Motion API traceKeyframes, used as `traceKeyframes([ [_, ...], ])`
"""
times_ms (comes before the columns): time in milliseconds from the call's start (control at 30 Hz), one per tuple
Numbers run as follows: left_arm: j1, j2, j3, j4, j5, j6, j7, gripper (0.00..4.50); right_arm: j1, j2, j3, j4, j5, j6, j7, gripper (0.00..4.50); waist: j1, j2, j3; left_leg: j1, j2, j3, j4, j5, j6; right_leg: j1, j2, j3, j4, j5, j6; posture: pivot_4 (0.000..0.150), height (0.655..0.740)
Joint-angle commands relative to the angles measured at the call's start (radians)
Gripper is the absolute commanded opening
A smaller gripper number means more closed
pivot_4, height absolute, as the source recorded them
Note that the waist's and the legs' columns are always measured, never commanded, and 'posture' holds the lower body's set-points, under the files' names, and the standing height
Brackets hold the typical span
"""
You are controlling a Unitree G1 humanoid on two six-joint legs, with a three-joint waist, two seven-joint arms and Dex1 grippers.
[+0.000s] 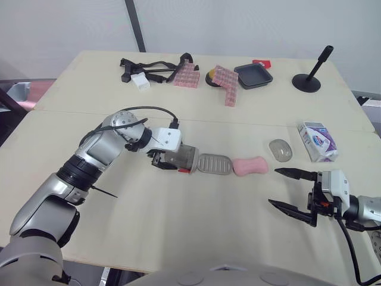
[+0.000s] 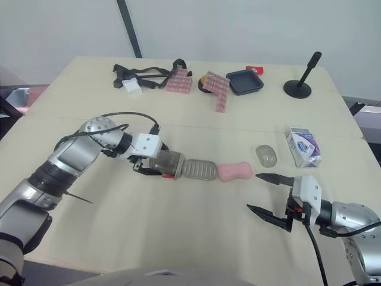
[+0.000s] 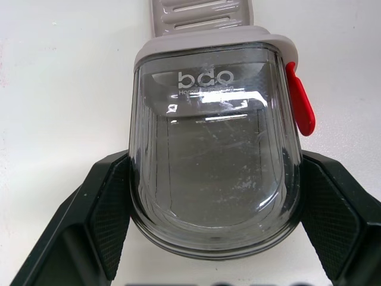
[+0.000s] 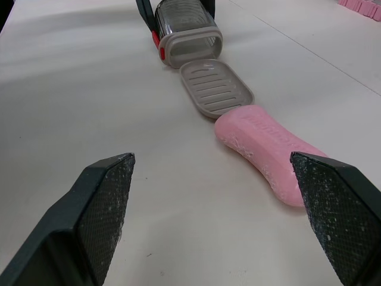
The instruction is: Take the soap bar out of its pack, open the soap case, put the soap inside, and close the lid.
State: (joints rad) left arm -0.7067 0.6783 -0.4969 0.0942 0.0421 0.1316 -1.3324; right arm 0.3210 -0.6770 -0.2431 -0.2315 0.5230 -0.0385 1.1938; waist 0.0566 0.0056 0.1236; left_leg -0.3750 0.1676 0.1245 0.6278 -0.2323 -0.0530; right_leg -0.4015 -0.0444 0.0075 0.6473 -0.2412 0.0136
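Counted on the desk (image 1: 178, 238): one soap bar (image 1: 249, 165), one soap case (image 1: 205, 163) in two parts, one soap pack (image 1: 317, 142); along the top of the frame, two pink blocks (image 1: 186, 75), one black dish (image 1: 253, 75), one black stand (image 1: 311, 74), one bundle of black straps (image 1: 149, 67).

Near frame centre, a single left-to-right row: clear cover (image 1: 180, 158) of the case, then its grey tray (image 1: 214, 164), then the pink soap bar at the right end; long axes of all three lined up across the frame, almost level.

Soap bar unwrapped, flat on the desk, outside the case, its left end against the right end of the tray.

Cover lying on its side; open mouth turned right toward the tray, rounded closed end turned left; one red latch (image 3: 299, 101) at the rim.

Left end effector (image 3: 217, 202) clamped on the cover, one black finger (image 3: 107, 220) pressed to each flank near the rounded end.

Right end effector (image 1: 292, 189) in the lower right of the frame, spread wide and holding nothing; fingertips pointing left, below and right of the soap bar, apart from it.

Soap pack at the right of the frame, lying flat, above the right end effector; between pack and soap bar, one small clear oval piece (image 1: 280, 149).
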Motion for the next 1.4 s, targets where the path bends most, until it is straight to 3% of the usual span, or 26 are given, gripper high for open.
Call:
traceKeyframes([
  [33, 0.009, 0.010, 0.014, 0.025, 0.019, -0.032, -0.003, 3.46, -0.001, -0.011, -0.014, -0.006, -0.001, -0.014, 0.005, 4.49, -0.001, 0.000, 0.000, 0.000, 0.000, 0.000, 0.000, 0.000, 0.000, 0.000, 0.000, 0.000, 0.000, 0.000, 0.000, 0.150, 0.7398],
  [133, 0.007, 0.009, 0.018, 0.041, 0.020, -0.048, -0.007, 3.46, -0.001, -0.013, -0.013, -0.007, -0.004, -0.013, 0.006, 4.49, -0.001, 0.000, 0.000, 0.000, 0.000, 0.000, 0.000, 0.000, 0.000, 0.000, 0.000, 0.000, 0.000, 0.000, 0.000, 0.150, 0.7398],
  [200, 0.010, 0.010, 0.028, 0.041, 0.008, -0.045, -0.013, 4.48, 0.001, -0.012, -0.012, -0.016, -0.003, -0.008, 0.002, 4.50, -0.002, 0.000, 0.000, 0.000, 0.000, 0.000, 0.000, 0.000, 0.000, 0.000, 0.000, 0.000, 0.000, 0.000, 0.000, 0.150, 0.7398],
  [533, 0.016, 0.020, 0.098, 0.020, -0.090, -0.021, -0.074, 4.49, -0.007, -0.017, -0.010, -0.054, 0.005, 0.028, -0.018, 4.50, -0.001, 0.000, 0.000, 0.001, 0.000, 0.000, 0.000, 0.000, 0.000, 0.000, 0.000, 0.000, 0.000, 0.000, 0.000, 0.150, 0.7398],
  [833, 0.071, 0.002, 0.276, -0.107, -0.369, 0.142, -0.116, 4.49, -0.037, -0.061, -0.018, -0.063, 0.006, 0.057, -0.003, 4.50, -0.002, 0.000, 0.000, 0.000, 0.000, 0.000, 0.000, 0.000, 0.000, -0.001, 0.000, 0.000, 0.000, 0.000, 0.000, 0.150, 0.7398],
  [1067, 0.322, -0.025, 0.451, -0.272, -0.527, 0.185, 0.013, 4.49, -0.145, -0.188, 0.008, -0.125, -0.011, 0.224, -0.044, 4.50, -0.009, 0.001, 0.000, -0.001, 0.000, 0.001, -0.001, 0.000, 0.000, -0.001, 0.001, 0.001, 0.000, 0.000, -0.001, 0.150, 0.7398],
  [1400, 0.700, 0.010, 0.588, -0.382, -0.567, 0.078, 0.041, 4.49, -0.418, -0.336, 0.215, -0.123, -0.101, 0.384, 0.016, 4.50, -0.007, 0.000, 0.001, 0.001, 0.001, 0.000, -0.001, 0.000, 0.000, -0.001, 0.001, 0.000, -0.001, 0.000, -0.001, 0.150, 0.7398],
])
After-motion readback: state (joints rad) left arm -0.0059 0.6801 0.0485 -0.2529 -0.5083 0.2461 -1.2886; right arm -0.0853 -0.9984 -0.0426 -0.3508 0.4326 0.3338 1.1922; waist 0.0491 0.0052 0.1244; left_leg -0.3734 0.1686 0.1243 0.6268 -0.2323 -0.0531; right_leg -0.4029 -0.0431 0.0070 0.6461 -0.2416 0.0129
